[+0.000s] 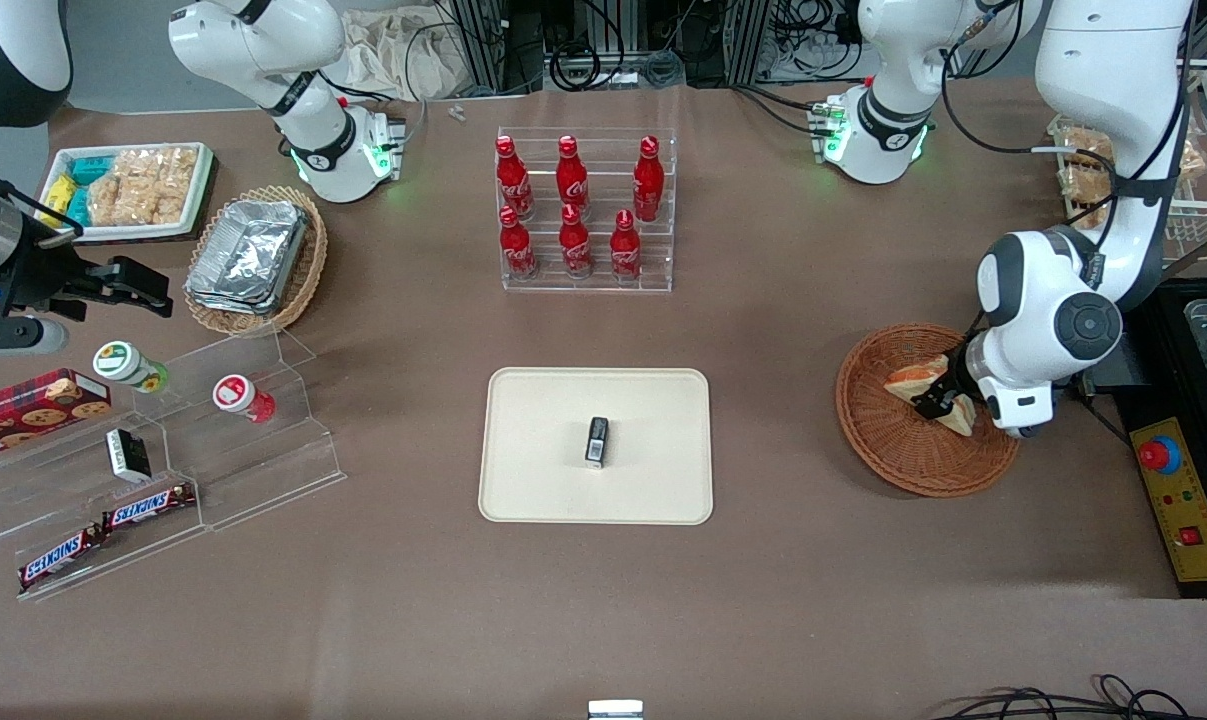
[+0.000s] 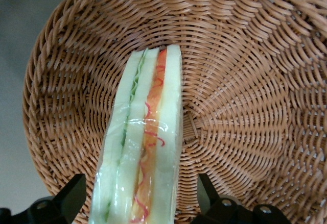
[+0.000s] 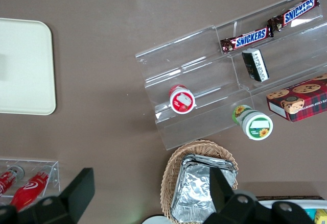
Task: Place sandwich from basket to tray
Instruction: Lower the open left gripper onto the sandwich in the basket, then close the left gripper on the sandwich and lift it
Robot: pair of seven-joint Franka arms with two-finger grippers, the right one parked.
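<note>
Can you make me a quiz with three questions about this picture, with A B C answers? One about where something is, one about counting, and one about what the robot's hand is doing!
1. Where is the sandwich?
A. In the round brown basket
B. On the cream tray
C. In the clear bottle rack

2. How many red bottles stand in the rack?
A. Four
B. Six
C. Nine

3. What is the end effector doing?
A. It hangs over the tray
B. It is shut with nothing in it
C. It is open, one finger on each side of the sandwich

Answers:
1. A, the wedge lies in the basket, and the tray holds only a small dark box.
2. B, three bottles stand in each of two rows.
3. C, in the left wrist view both fingers stand apart from the sandwich, with gaps showing.
</note>
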